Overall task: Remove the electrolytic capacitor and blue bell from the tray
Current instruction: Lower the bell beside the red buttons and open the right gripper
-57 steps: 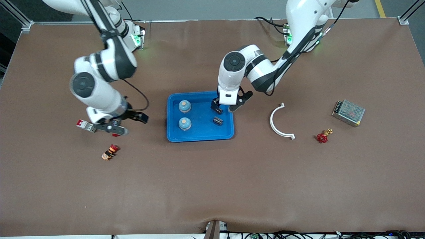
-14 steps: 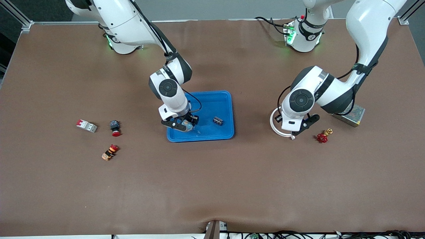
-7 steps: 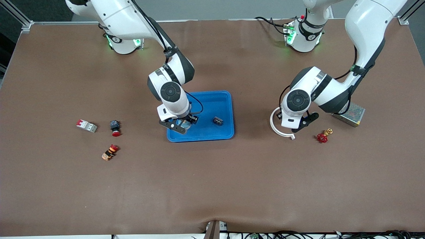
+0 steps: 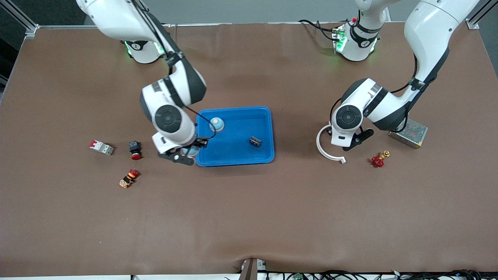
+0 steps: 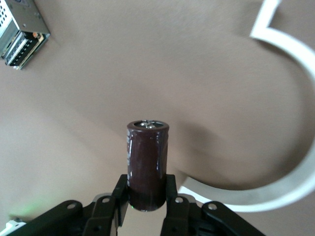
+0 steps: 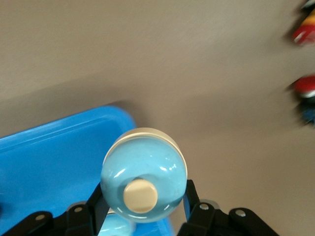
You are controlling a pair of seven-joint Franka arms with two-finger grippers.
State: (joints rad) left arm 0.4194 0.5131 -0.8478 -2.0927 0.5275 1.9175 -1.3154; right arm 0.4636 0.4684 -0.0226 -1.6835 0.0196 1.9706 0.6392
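My right gripper [image 4: 186, 154] is shut on a light blue bell [image 6: 143, 174] with a cream button, and holds it in the air over the blue tray's [image 4: 233, 161] edge toward the right arm's end. A second bell [image 4: 216, 124] stands in the tray. My left gripper [image 5: 146, 196] is shut on the base of a dark brown capacitor [image 5: 147, 162], which points out from the fingers. In the front view this gripper [image 4: 344, 146] hangs over the white curved bracket [image 4: 325, 150], and the capacitor is hidden under the hand.
A small black part [image 4: 255, 141] lies in the tray. A metal power supply [image 4: 411, 132] and a red valve [image 4: 377, 161] lie toward the left arm's end. A red-white breaker [image 4: 101, 147], a red push button [image 4: 135, 150] and an orange-red part [image 4: 128, 178] lie toward the right arm's end.
My right gripper has carried the bell up out of the tray and sideways to its edge toward the right arm's end. The left gripper has moved from over the tray toward the left arm's end.
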